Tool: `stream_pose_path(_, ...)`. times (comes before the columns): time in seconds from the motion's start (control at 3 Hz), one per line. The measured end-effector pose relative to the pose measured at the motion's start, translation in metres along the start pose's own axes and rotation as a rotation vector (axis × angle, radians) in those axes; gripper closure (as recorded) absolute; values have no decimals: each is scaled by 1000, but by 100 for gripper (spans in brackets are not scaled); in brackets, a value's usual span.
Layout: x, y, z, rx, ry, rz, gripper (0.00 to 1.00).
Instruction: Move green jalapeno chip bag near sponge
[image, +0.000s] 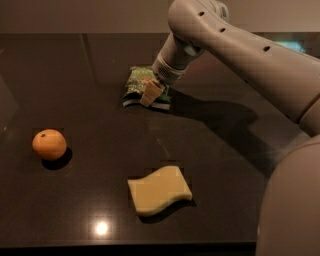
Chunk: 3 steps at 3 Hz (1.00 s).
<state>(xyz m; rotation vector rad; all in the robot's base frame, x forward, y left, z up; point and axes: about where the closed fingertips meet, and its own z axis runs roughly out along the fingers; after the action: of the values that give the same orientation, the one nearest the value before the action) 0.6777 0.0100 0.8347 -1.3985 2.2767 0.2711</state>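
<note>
The green jalapeno chip bag (136, 85) lies flat on the dark table (225, 150) at the back centre. My gripper (151, 92) reaches down from the upper right and sits on the bag's right half, covering part of it. The pale yellow sponge (159, 190) with wavy edges lies at the front centre, well apart from the bag and nearer to the camera.
A round orange fruit (49, 144) sits at the left of the table. My arm (240, 50) crosses the upper right of the view and its bulk fills the right edge. The table's front edge runs along the bottom.
</note>
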Motion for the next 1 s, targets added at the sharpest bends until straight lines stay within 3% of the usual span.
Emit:
stream_pose_path(0.67,12,5,-39,4,-39,-31,85)
stream_pose_path(1.0,22,33,-71,-38,-68,-104,100)
